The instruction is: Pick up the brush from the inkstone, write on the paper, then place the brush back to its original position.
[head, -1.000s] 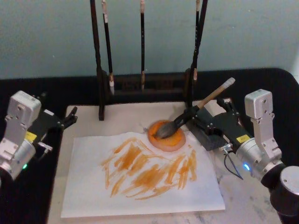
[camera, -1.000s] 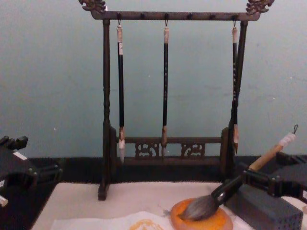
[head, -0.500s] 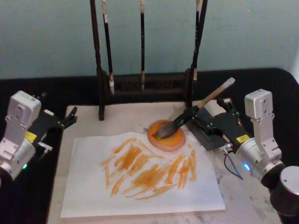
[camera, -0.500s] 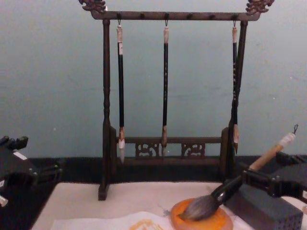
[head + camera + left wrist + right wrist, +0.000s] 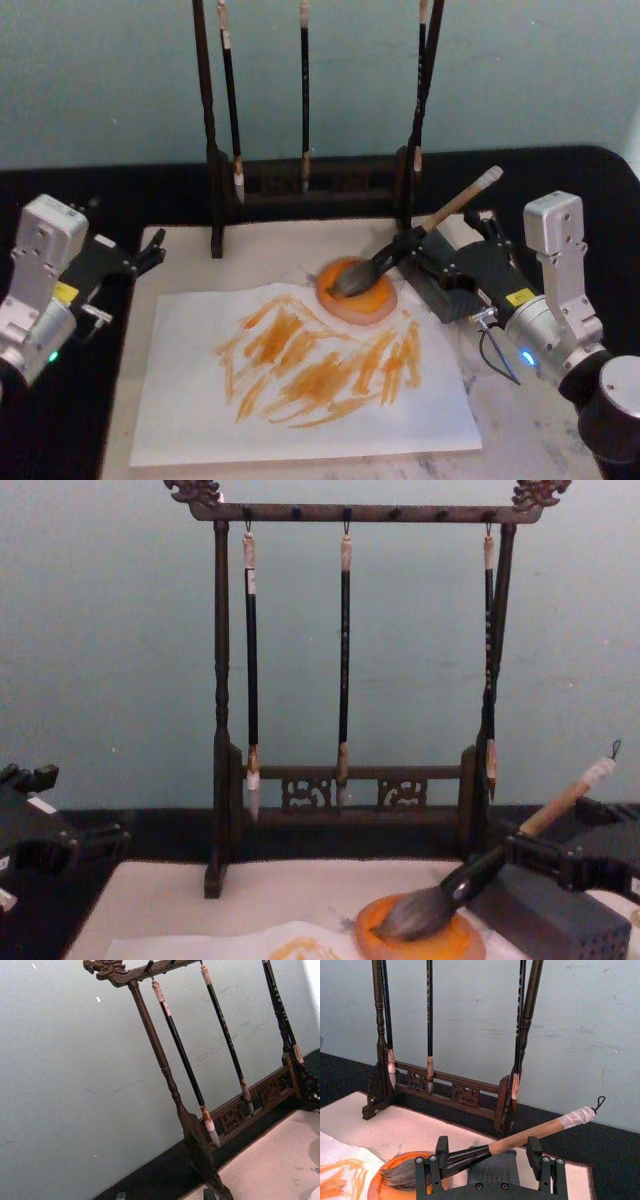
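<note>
Two tools flanked the felt mat (image 5: 200, 262). The right tool (image 5: 486, 1161) sat at the brush (image 5: 415, 240), its fingers (image 5: 436, 1152) spread apart on either side of the handle with gaps showing, so nothing was clamped. The brush lay tilted, bristles resting in the orange inkstone (image 5: 372, 301) and its white, looped end raised up and to the right, above a grey perforated block (image 5: 545, 915). The paper (image 5: 190, 400) lay on the near side of the inkstone, already covered with orange strokes, so the writing looked done and the brush seemed back in its place.

Judging by its look, the brush would be light, with a stiff wooden handle and a soft, wet head that would smear or drip if touched. The sensible grip would be on the tan handle just past the black ferrule, where the right tool's fingers stood. The inkstone looked shallow and could slide if the bristles dragged.

The right arm reached in from the right, low and roughly level over the block, pointing left toward the inkstone. The left tool (image 5: 150, 252) was parked at the mat's far left corner, fingers wide apart and empty, facing the stand (image 5: 305, 185) of hanging thin brushes.
</note>
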